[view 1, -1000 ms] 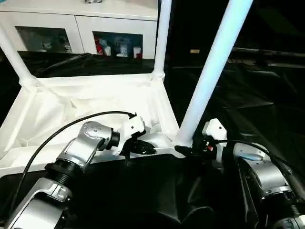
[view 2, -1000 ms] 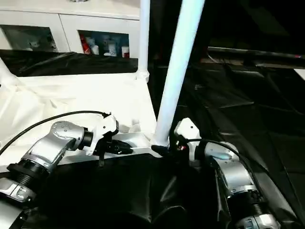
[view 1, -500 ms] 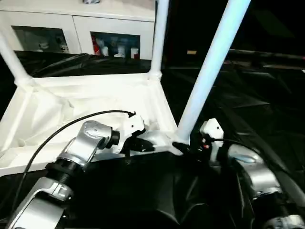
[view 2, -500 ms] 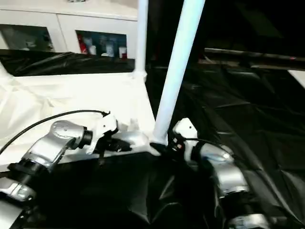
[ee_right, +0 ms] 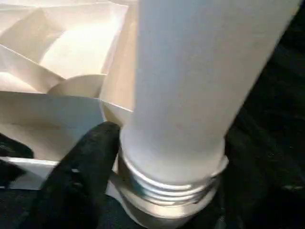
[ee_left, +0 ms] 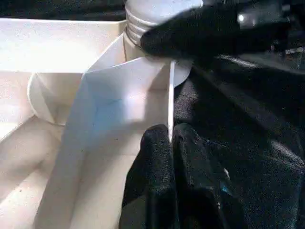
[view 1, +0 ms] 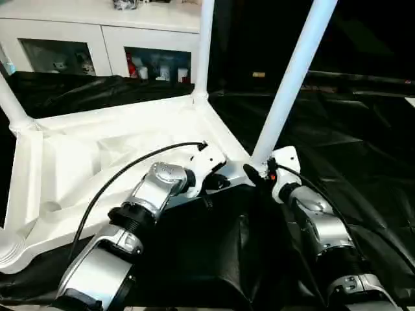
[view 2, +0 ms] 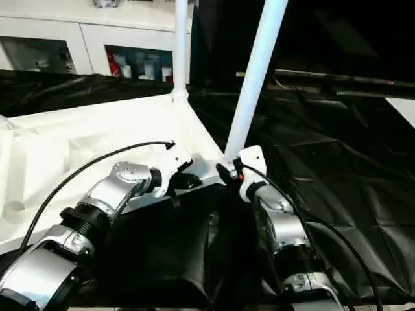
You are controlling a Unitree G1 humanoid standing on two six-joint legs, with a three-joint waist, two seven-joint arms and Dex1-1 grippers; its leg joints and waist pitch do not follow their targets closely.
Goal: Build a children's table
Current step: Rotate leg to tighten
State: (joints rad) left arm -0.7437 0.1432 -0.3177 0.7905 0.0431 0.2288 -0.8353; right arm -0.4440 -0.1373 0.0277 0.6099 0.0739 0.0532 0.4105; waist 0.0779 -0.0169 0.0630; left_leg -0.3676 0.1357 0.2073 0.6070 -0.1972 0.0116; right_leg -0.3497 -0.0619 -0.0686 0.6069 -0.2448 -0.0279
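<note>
The tabletop (view 1: 97,155) lies upside down on black sheeting (view 1: 363,149), ribbed underside up, spreading from nine o'clock toward the centre of the head views. At ten o'clock a leg (view 1: 11,107) stands in its far-left socket, cut off by the frame edge. At seven o'clock the near-left socket (view 1: 10,249) sits open at the tabletop's corner. Over at twelve o'clock a second leg (view 1: 204,45) rises from the far-right corner, with a white cabinet (view 1: 104,32) behind it. Centre now: the left gripper (ee_left: 169,143) has its black fingers pressed together, pinching the thin near rim of the tabletop just beside the corner, as the left wrist view shows. Right beside it, at one o'clock from that grip, the third leg (view 1: 292,78) stands tilted in the near-right socket, its threaded base (ee_right: 171,186) showing just above the socket. The right gripper (view 1: 254,173) is at that base, jaws spread around the leg; one black finger (ee_right: 81,167) lies against the left of the threads, touching them, and the other side is hidden by the tube, so whether it squeezes I cannot tell.
</note>
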